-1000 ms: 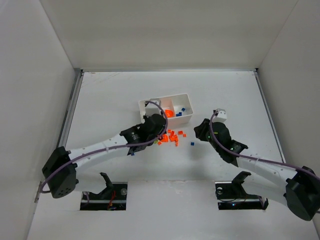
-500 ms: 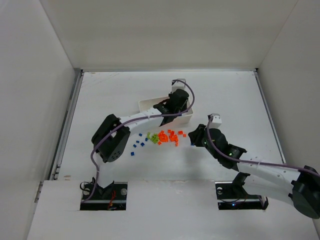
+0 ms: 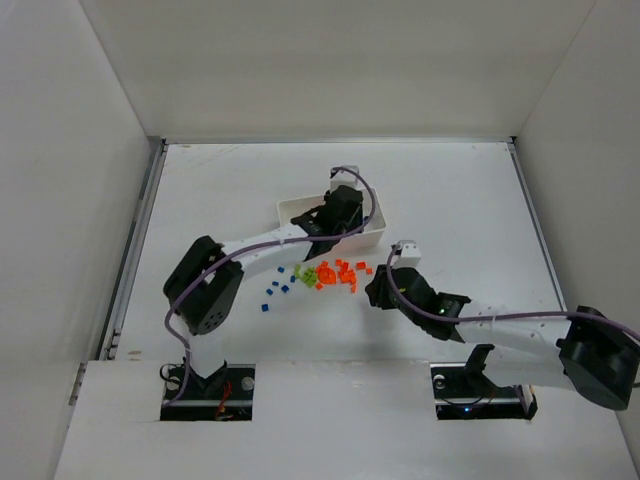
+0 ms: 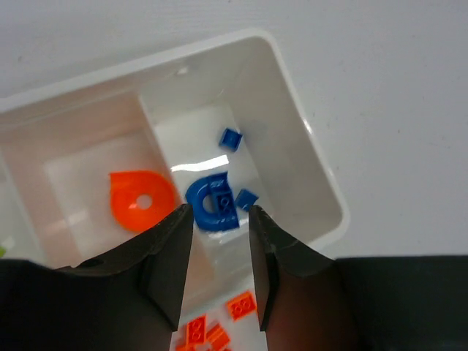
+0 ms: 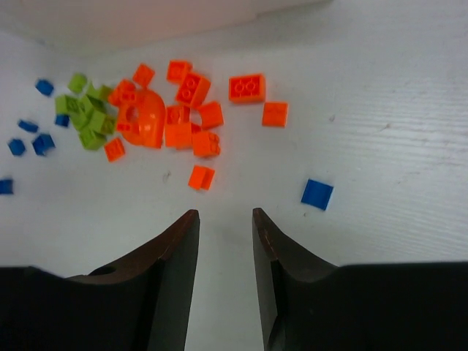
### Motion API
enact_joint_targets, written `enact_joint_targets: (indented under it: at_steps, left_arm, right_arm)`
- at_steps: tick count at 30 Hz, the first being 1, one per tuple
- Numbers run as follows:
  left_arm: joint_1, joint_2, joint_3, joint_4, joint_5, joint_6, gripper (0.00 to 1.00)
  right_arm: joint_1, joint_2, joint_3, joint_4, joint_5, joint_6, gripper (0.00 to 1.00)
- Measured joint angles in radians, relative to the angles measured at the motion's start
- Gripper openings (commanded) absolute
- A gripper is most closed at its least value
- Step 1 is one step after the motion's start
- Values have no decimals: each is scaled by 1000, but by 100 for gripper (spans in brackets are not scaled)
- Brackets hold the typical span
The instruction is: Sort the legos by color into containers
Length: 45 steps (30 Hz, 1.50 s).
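Left gripper (image 4: 218, 213) apart over tray (image 4: 292, 175) (one blue arch (image 4: 205, 212), one orange disc (image 4: 142, 201)); right gripper (image 5: 224, 216) apart.

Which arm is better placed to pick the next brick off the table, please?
Right, probably: the right gripper hangs open just short of an orange brick. The left gripper is open over the tray, away from the pile.

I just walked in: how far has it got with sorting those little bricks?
Barely begun. A few blue bricks sit in one end compartment of the tray and one orange piece next door. Neither pincer holds anything: the left pincer hovers open over it, the right pincer open above the table. The orange pile, the green cluster and loose blue bricks are left.
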Motion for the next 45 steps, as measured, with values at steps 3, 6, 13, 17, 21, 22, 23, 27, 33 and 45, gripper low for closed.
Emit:
enact_joint_targets:
  at_steps: [3,6,13,17,21,22,23,27,33,45]
  left_arm:
    - [-3,-150,-156,14,-8,-3,32]
    - [-16,-307,-317,23,-36,-19,32]
    - [-42,-590,-615,-8,-109,-114,32]
    - [-52,-649,-710,-30,-128,-184,31]
    - [-71,-658,-776,-49,-132,-240,30]
    - [-76,-658,-787,-53,-132,-251,30]
    - [-79,-658,-794,-55,-132,-261,31]
    - [-93,-658,-805,-55,-132,-282,35]
    - [-101,-643,-806,-33,-131,-293,37]
    - [-110,-556,-806,39,-129,-308,36]
  right_arm:
    - [38,73,11,0,0,-5,47]
    - [55,134,37,2,0,-11,47]
    - [64,280,126,18,1,-19,45]
    - [64,372,181,26,6,-24,38]
    - [64,428,217,27,27,-24,28]
    - [64,436,221,26,33,-25,24]
    - [64,441,225,24,40,-23,20]
    - [64,450,235,13,71,-15,11]
    - [75,376,237,-65,113,-12,10]
    - [11,301,467,-72,59,-144,11]
